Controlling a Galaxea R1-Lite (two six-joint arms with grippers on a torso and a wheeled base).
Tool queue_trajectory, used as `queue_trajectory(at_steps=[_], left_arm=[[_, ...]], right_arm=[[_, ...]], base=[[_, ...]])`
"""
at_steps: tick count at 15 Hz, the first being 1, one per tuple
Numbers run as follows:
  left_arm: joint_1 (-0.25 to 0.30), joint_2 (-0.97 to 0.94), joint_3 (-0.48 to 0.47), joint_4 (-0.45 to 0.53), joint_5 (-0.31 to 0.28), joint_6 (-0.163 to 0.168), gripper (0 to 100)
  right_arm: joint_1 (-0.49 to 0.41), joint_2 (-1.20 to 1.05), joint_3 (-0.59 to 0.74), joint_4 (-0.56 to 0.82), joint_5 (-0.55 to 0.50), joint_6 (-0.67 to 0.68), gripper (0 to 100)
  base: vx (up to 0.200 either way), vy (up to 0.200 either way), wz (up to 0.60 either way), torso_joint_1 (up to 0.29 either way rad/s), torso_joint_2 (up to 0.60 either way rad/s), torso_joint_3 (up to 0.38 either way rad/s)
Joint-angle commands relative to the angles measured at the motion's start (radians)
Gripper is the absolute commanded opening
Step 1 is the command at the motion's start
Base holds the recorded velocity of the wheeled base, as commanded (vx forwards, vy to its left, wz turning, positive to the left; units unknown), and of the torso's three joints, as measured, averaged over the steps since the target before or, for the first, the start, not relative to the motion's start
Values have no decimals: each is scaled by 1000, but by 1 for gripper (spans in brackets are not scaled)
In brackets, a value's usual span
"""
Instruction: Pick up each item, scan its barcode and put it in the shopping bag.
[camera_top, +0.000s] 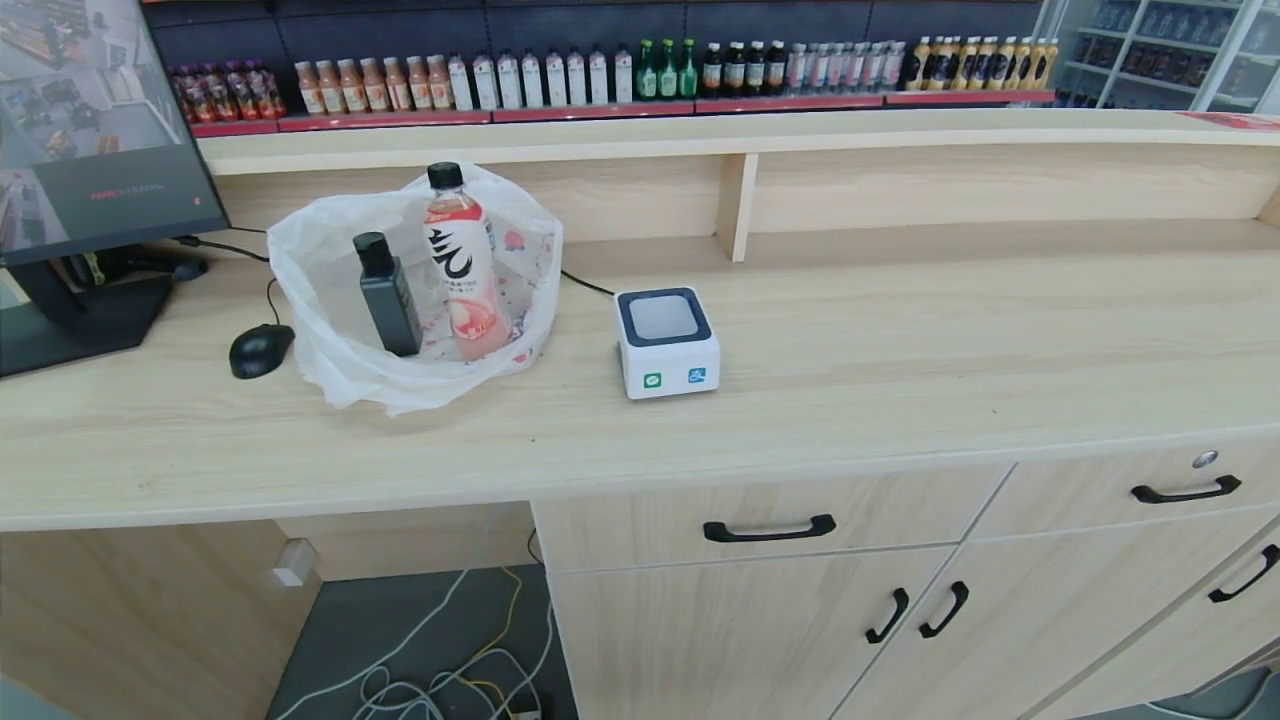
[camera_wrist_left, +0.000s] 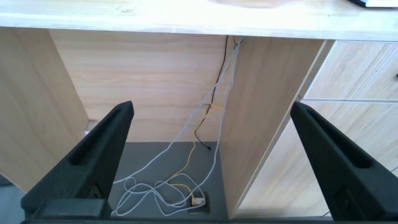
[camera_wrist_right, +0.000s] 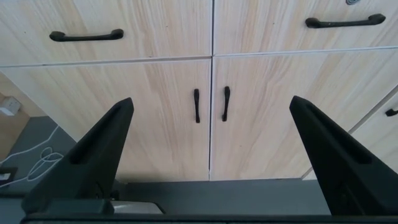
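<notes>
A white plastic shopping bag (camera_top: 330, 350) stands open on the wooden counter at the left. Inside it stand a dark bottle with a black cap (camera_top: 388, 296) and a taller pink-labelled drink bottle (camera_top: 461, 265), both upright. To the bag's right sits a small white scanner box (camera_top: 667, 342) with a grey window on top. My left gripper (camera_wrist_left: 211, 155) hangs open below the counter, facing the knee space with loose cables. My right gripper (camera_wrist_right: 211, 155) is open too, facing the cabinet doors, with nothing between its fingers.
A black mouse (camera_top: 261, 350) lies left of the bag, and a monitor (camera_top: 90, 130) stands at the far left. A raised shelf (camera_top: 740, 135) runs along the counter's back. Drawers and cabinet doors with black handles (camera_top: 768, 530) sit under the counter.
</notes>
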Motion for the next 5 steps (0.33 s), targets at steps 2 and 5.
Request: queue_trajectory(at_steps=[2, 5], left_arm=[[-1, 0, 0, 0, 0, 0, 100], [-1, 0, 0, 0, 0, 0, 100]], right_arm=[[0, 3, -2, 0, 0, 2, 100], [0, 3, 0, 1, 0, 2, 100]], base=[[0, 0, 0, 0, 0, 0], [0, 0, 0, 0, 0, 0]])
